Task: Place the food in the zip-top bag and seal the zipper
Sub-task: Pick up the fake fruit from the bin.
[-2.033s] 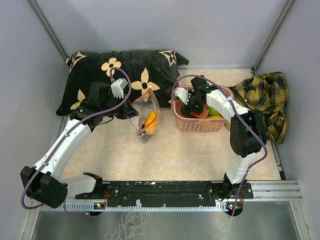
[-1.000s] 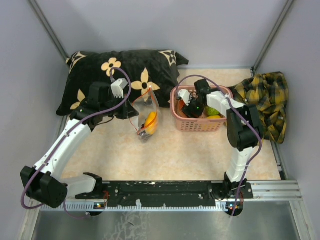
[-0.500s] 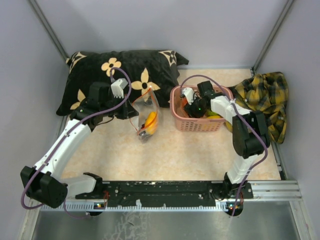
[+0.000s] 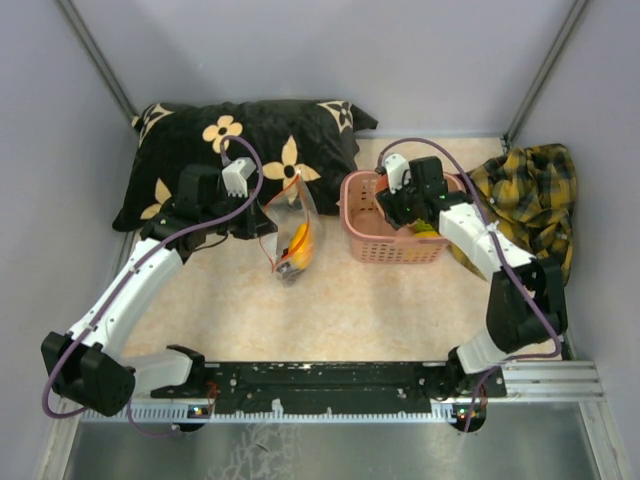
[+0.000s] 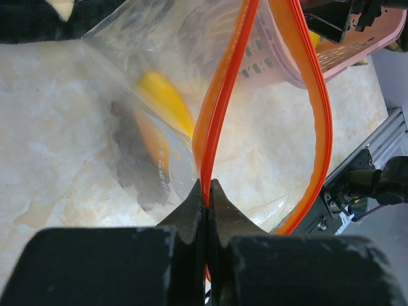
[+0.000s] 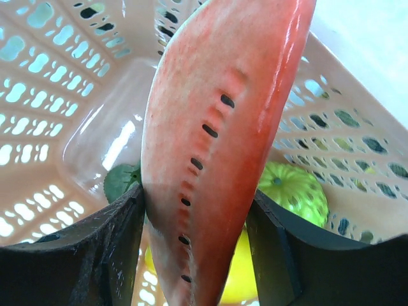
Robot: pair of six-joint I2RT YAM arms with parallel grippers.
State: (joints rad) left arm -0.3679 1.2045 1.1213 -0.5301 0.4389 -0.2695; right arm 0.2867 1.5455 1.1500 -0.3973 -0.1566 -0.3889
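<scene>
Glossy watermelon slice [image 6: 217, 159], now aloft

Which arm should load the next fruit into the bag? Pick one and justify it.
Right arm. Its jaws are shut on the watermelon slice above the pink basket, beside the zip-top bag. The left arm pinches the zipper in its jaws, holding the mouth open, so it is occupied.

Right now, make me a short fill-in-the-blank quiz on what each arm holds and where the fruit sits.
1. The right jaws are shut on the watermelon slice, held over the ____ basket.
2. The left jaws are shut on the zipper of the zip-top bag, whose mouth is ____, not sealed.
3. The bumpy green fruit lies inside the ____.
Missing words: pink; open; basket.
</scene>
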